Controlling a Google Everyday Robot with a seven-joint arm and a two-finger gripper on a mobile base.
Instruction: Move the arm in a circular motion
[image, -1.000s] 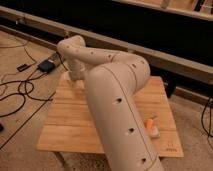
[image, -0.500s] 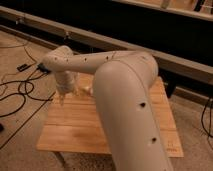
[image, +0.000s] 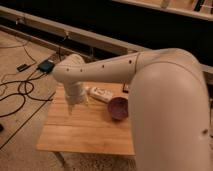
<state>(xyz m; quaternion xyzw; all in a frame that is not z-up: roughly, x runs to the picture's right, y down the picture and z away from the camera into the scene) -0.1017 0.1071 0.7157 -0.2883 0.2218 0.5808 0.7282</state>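
Seemingly mid-circle, the arm (image: 107, 67) is held with its gripper (image: 72, 103) above the wooden table (image: 85, 134), part open and empty; a smooth arc is needed next.

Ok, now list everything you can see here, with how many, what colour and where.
table: one, light wood, centre
bowl: one, purple, on the table, right of middle
flat white object: one, white, on the table behind the bowl
cables: several, black, floor at left
box: one, blue, floor beyond the table's left corner
arm: one, cream-white, reaching from the right foreground leftward over the table
gripper: one, pale, at the arm's end, pointing down over the table's left part
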